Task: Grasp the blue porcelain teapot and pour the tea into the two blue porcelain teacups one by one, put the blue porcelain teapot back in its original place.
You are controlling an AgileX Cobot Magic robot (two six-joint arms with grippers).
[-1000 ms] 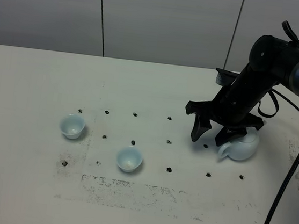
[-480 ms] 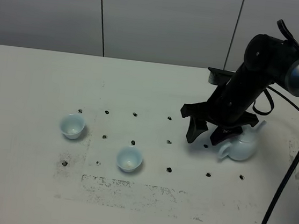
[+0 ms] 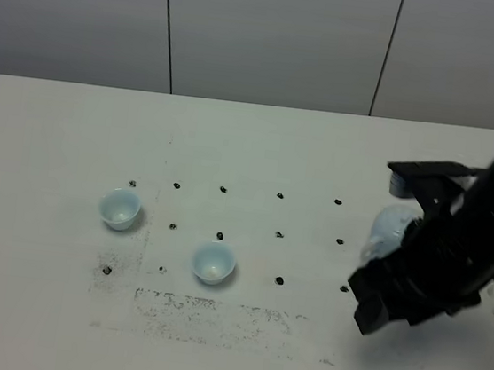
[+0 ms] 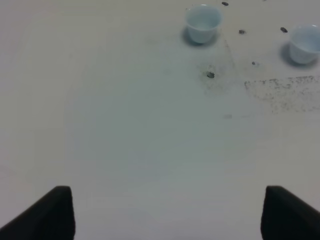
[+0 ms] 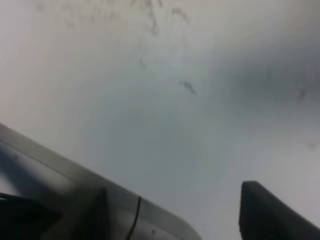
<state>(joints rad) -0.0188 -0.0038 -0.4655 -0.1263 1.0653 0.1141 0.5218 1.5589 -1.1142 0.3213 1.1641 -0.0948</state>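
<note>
Left gripper (image 4: 167, 215) hangs over the white table (image 4: 125, 130), jaws spread wide. Its dark fingertips (image 4: 52, 215) show at the edge of view, with bare tabletop between them. Far ahead of them the first teacup (image 4: 203, 22) stands upright and the second teacup (image 4: 305, 44), also upright, stands well apart from it, clipped by the frame edge. Small black dots (image 4: 210, 75) are scattered near the cups. A grey scuffed patch (image 4: 285, 95) lies just beside the second teacup.
</note>
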